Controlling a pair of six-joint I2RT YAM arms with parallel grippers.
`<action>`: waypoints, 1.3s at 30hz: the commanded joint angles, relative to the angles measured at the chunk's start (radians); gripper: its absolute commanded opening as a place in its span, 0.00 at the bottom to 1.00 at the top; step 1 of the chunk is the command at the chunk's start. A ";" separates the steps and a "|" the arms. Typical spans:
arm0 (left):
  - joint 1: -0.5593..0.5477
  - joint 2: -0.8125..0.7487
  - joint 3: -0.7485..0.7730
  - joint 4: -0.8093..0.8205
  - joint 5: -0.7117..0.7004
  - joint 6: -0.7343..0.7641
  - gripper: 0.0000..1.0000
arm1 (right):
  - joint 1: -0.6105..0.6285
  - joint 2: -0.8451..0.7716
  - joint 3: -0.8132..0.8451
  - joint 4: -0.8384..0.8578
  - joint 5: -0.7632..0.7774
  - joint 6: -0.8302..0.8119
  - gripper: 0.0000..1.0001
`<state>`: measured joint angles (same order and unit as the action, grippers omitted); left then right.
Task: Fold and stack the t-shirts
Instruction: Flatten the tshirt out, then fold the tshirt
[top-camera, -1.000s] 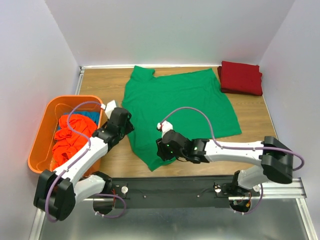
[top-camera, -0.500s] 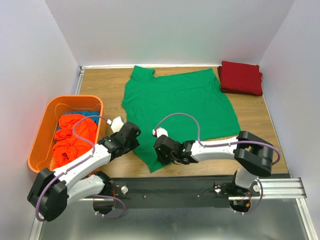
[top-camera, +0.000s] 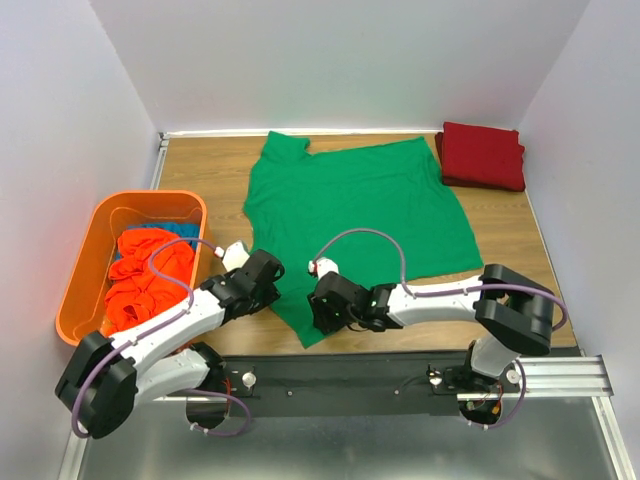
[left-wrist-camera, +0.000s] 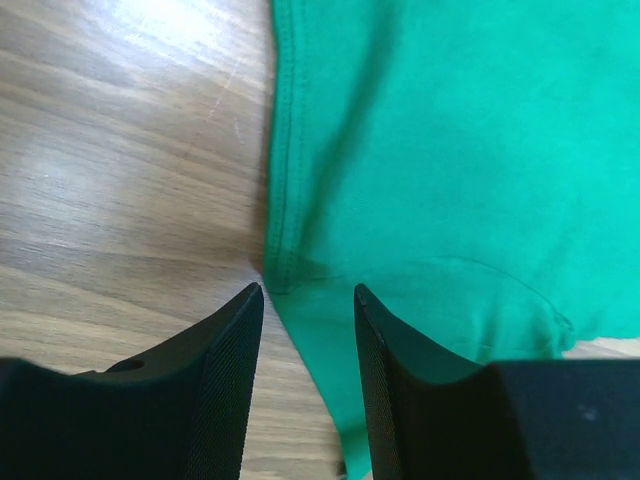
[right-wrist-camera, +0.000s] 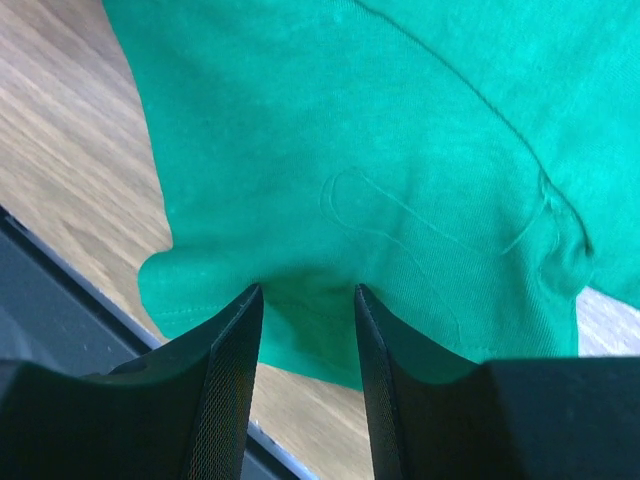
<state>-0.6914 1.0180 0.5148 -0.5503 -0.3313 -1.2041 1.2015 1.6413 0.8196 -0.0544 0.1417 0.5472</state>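
Left pincer (left-wrist-camera: 308, 292) hangs low over the near part of the wooden desk (top-camera: 200, 165). Its two black fingers are parted with a clear gap and nothing is clamped between them. Through that gap, the left wrist view shows the stitched side edge of the green t-shirt (left-wrist-camera: 450, 150), where a seam corner meets bare wood just ahead of the fingertips.

Just to its right, the right pincer (right-wrist-camera: 307, 292) sits over the shirt's nearest corner. Its fingers are parted about as wide. Slightly rumpled green cloth lies beneath the gap, with no fold visibly pinched. This corner of the shirt ends close to the black rail (top-camera: 350, 375) that carries both arm bases at the desk's near edge.

From above, the two arms reach inward from either side, so the pincers sit close together but apart, near the shirt's lower left. The green t-shirt lies spread flat across the middle of the desk, running from that near corner almost to the far edge.

At the left, an orange bin (top-camera: 75, 290) stands beside the shirt and holds crumpled orange-red t-shirts (top-camera: 140, 285), with a blue t-shirt (top-camera: 180, 232) showing at its far end.

In the far right corner, well apart from the pincers, a dark red t-shirt (top-camera: 483, 155) lies folded into a neat rectangle.
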 joint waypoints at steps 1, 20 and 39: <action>-0.007 0.048 0.001 -0.014 0.004 -0.028 0.49 | 0.009 -0.041 -0.025 -0.030 -0.016 -0.009 0.49; -0.005 0.134 0.013 0.107 -0.072 0.020 0.19 | -0.003 -0.217 -0.057 -0.070 0.143 0.077 0.51; 0.199 0.025 0.085 0.084 -0.107 0.242 0.00 | -0.825 -0.557 -0.278 -0.295 0.013 0.158 0.52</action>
<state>-0.5159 1.0863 0.5823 -0.4725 -0.4114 -1.0157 0.5003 1.1095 0.5636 -0.2916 0.2375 0.6968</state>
